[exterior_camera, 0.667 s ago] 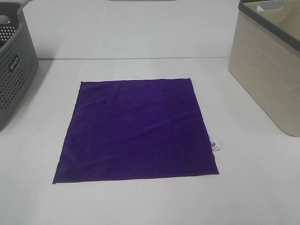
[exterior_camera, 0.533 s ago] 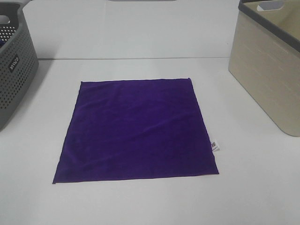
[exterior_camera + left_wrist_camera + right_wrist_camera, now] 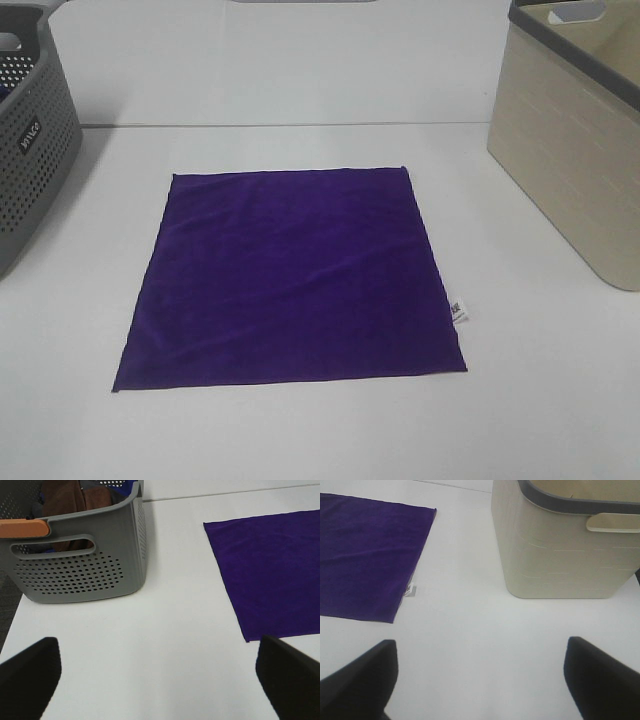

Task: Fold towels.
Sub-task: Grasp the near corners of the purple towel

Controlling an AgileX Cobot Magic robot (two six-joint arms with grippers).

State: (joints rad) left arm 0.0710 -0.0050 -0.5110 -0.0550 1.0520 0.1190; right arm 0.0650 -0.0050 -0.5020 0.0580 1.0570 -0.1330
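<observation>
towel flat; grey basket, beige basket cropped

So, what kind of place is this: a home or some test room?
Probably a lab bench set up for laundry folding, not a home: a plain white table, one purple towel spread flat, and a grey basket with cloths and a beige basket at the sides.

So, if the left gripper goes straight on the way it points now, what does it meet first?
Probably bare table: the left gripper points into the gap between gray basket and purple towel, though depth is unclear.
</observation>
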